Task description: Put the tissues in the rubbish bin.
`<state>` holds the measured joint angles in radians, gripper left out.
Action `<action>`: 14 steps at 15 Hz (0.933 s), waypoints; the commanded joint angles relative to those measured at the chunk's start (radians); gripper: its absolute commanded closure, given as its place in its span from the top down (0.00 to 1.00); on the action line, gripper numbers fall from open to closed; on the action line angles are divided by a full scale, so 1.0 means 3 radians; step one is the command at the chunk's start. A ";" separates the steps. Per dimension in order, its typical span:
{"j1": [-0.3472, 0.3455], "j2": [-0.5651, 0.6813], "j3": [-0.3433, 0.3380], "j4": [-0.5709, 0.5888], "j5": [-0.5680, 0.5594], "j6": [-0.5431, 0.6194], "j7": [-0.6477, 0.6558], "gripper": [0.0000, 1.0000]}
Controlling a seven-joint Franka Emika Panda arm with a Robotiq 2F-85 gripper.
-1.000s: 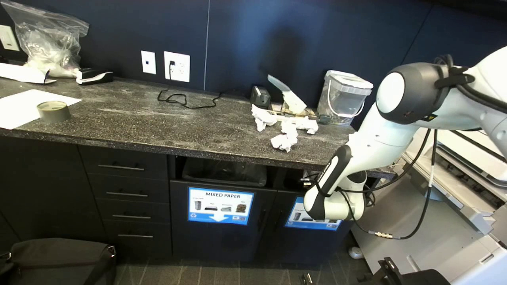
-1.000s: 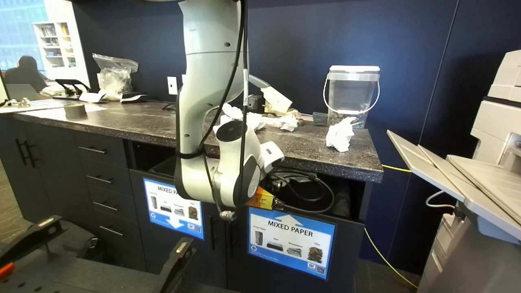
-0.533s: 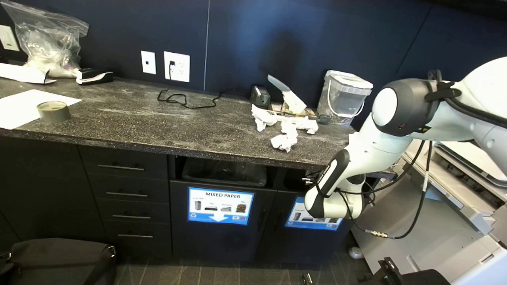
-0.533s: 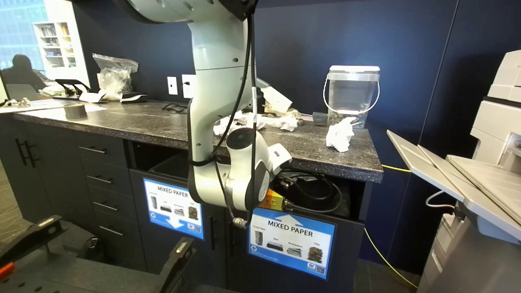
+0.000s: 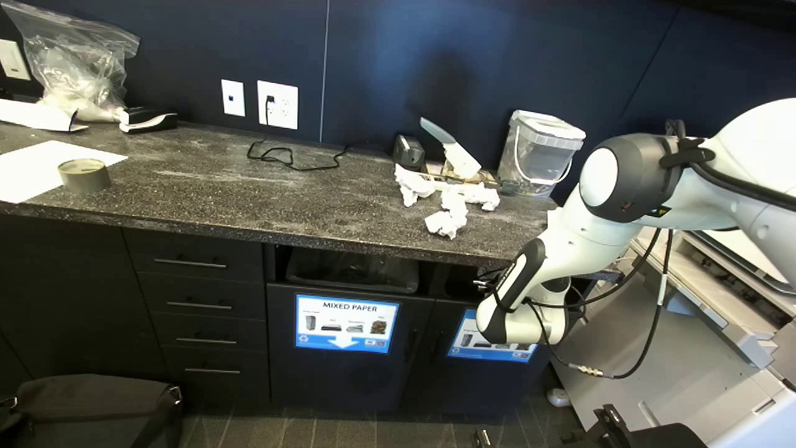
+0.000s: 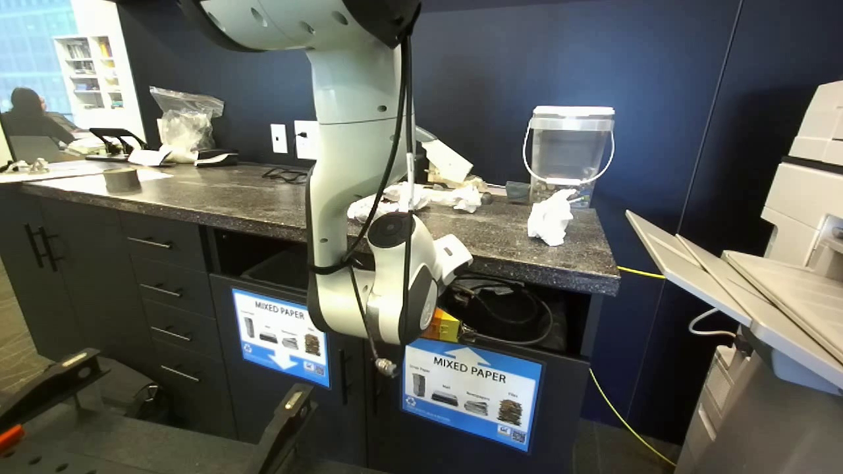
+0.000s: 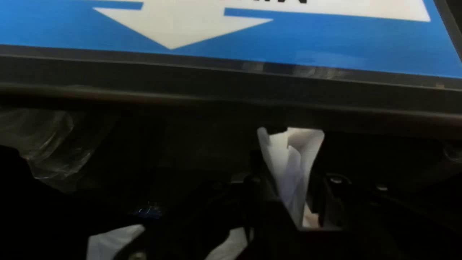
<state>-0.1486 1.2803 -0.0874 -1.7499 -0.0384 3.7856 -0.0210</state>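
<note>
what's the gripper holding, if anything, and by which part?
A tissue shows between the jaws of the gripper; too dark to tell whether or where it's pinched.

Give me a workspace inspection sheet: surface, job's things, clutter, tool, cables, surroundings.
Surface: speckled dark stone-like countertop, pale-streaked.
Job's things: crumpled white paper tissues on countertop; dark slotted cabinet bin below.
Clutter: round grey tape roll, clear plastic bag, translucent lidded plastic bucket.
Tool: black two-fingered tool at bin slot; crumpled white paper wad between its fingers, grip unclear.
Cables: thin black cable on countertop; thin yellow cable beside bin.
Surroundings: boxy white printer; person in background.
</note>
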 commanded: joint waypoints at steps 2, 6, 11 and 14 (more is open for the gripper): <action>-0.0023 0.0078 0.0021 0.0177 -0.0142 -0.0100 -0.0046 0.68; -0.0030 0.0031 0.0021 0.0115 -0.0233 -0.0120 -0.0057 0.98; 0.0036 -0.0204 -0.0038 -0.0149 -0.0298 -0.0378 -0.0150 1.00; 0.0106 -0.0456 -0.0062 -0.0426 -0.0329 -0.0551 -0.0248 1.00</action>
<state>-0.1465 1.2245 -0.0938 -1.8044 -0.1144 3.6966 -0.0662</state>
